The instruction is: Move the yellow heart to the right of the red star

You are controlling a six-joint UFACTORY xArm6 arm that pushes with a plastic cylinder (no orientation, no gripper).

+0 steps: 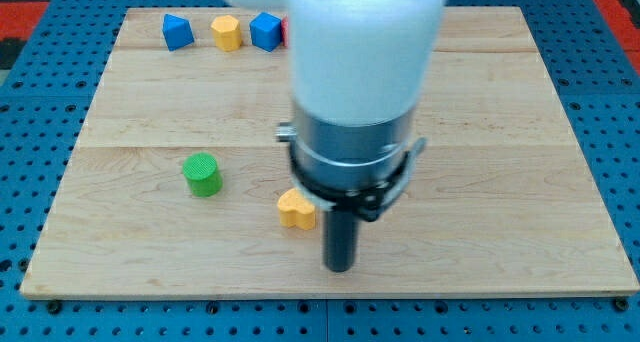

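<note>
A yellow heart [296,209] lies on the wooden board [500,132] below the middle, partly behind the arm. My tip [340,268] rests on the board just to the right of it and a little lower, close but apart. A small sliver of a red block [285,30] shows at the view's top beside the arm; its shape is hidden by the arm's white body.
A green cylinder [203,174] stands left of the yellow heart. Along the top edge sit a blue block [177,31], a yellow block [227,31] and a blue cube [265,30]. The arm's body [360,72] hides the board's top middle.
</note>
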